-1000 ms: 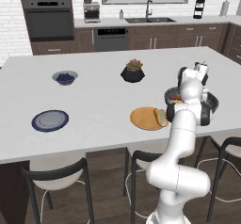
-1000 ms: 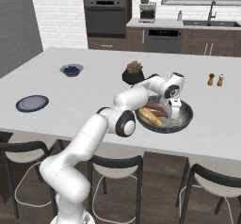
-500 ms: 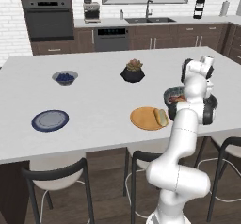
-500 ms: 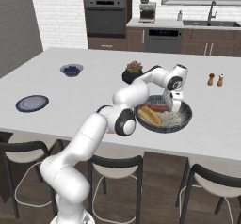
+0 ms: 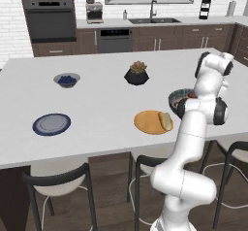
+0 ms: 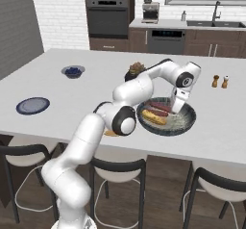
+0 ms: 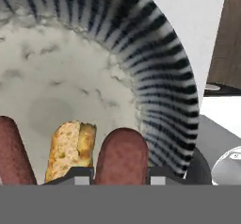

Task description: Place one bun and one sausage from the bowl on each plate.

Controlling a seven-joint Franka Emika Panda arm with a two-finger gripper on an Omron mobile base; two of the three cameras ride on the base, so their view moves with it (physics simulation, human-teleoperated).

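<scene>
Gripping a sausage (image 7: 122, 156) betw. the jaws, clamped on its end, w/ the gripper (image 6: 177, 104) down in the bowl (image 6: 188, 123) on the table (image 5: 101, 108); one bun (image 5: 165, 121) is seen on the orange plate (image 5: 147, 123), no sausage there yet; blue plate (image 5: 51, 124) lies bare; judged approx. a quarter done; second bun (image 7: 70, 150) & another sausage (image 7: 14, 152) left in bowl.

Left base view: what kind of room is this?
A home kitchen, rendered. A built-in oven, a sink under the window and a white island counter with stools show it.
</scene>
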